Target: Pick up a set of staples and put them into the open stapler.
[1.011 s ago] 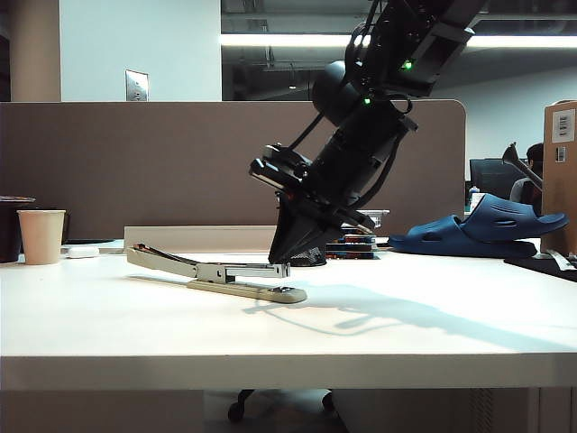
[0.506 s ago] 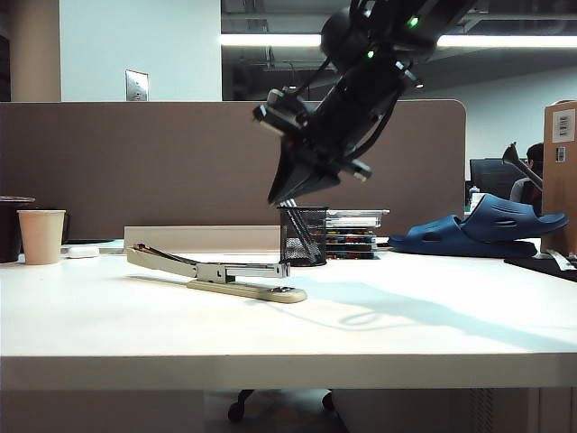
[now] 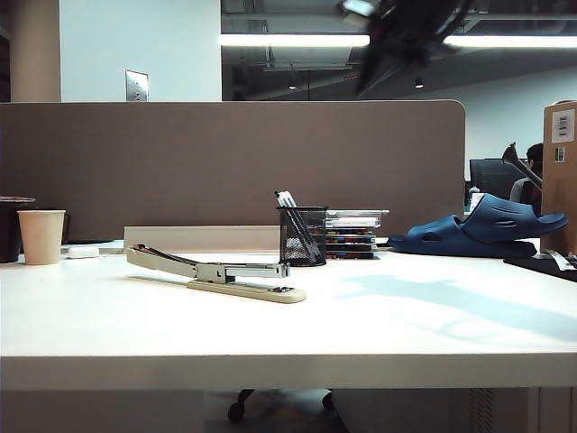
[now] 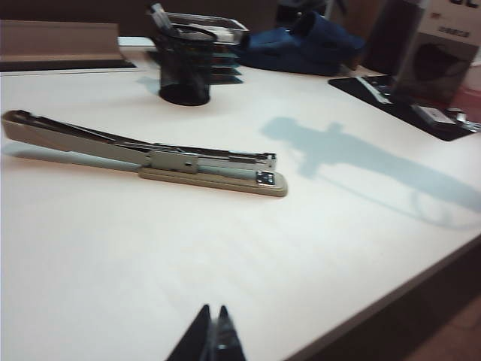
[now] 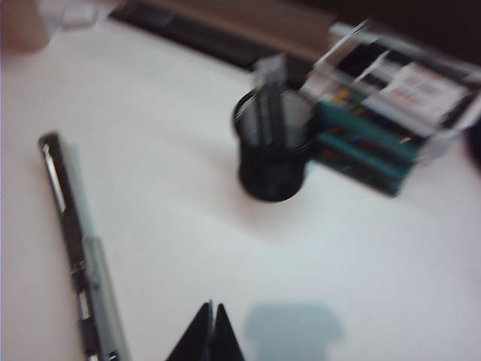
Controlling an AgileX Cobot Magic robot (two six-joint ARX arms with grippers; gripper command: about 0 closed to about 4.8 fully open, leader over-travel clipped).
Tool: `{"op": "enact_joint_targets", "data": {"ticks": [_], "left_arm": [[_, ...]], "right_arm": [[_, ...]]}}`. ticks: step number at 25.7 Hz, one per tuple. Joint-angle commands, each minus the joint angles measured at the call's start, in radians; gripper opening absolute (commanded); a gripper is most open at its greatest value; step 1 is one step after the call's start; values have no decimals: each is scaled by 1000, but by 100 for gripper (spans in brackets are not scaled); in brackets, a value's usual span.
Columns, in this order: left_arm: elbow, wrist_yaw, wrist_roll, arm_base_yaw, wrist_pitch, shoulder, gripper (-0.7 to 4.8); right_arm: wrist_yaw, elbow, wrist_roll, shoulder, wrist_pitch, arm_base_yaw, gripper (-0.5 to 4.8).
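The stapler (image 3: 216,275) lies on the white table, long and cream-beige, its arm tilted up off the base and the silver magazine showing; both wrist views also catch the stapler (image 4: 150,154) (image 5: 75,248). The set of staples shows in no view. My right arm (image 3: 401,32) is a dark blur at the top edge, high above the table. In its wrist view the right gripper (image 5: 213,304) is shut with nothing seen between the tips, above bare table beside the stapler. My left gripper (image 4: 214,310) is shut and empty near the table's front edge, well short of the stapler.
A black mesh pen cup (image 3: 302,236) stands behind the stapler, with a stack of boxes (image 3: 353,236) beside it. Blue slipper (image 3: 482,230) and a cardboard box (image 3: 561,171) sit at right. A paper cup (image 3: 41,236) and small white oblong object (image 3: 83,253) are at left.
My right arm has risen from just above the stapler's front end to the top of the exterior view. The stapler has not moved.
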Motion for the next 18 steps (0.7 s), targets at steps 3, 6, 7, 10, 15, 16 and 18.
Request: {"op": "enact_joint_targets", "data": {"ticks": [3,6,7,10,15,16,18], "left_arm": [[0,-109,1,1,-2,0,-6],[0,-167,1,1,-2,0,-6],[0,-187,1,1,-2,0,-6],[0,-230,1,1,-2,0,-6],[0,-267,4,2,-1,0,-6],[0,-268,4,2,-1,0,-6],[0,-275,4,2,-1,0,-6]], "right_arm": [[2,6,-4,-137,-3,-85,-9],[2,6,-4,-214,-25,-147,-9],[2,6,-4,-244,-39,-170,-9],[2,6,-5,-319,-90,-238,-9],[-2,-2,-4,-457,-193,-366,-9],[-4,-10,-4,-480,-198,-385,-9],[-10,-44,-3,-537,-198,-421,-9]]}}
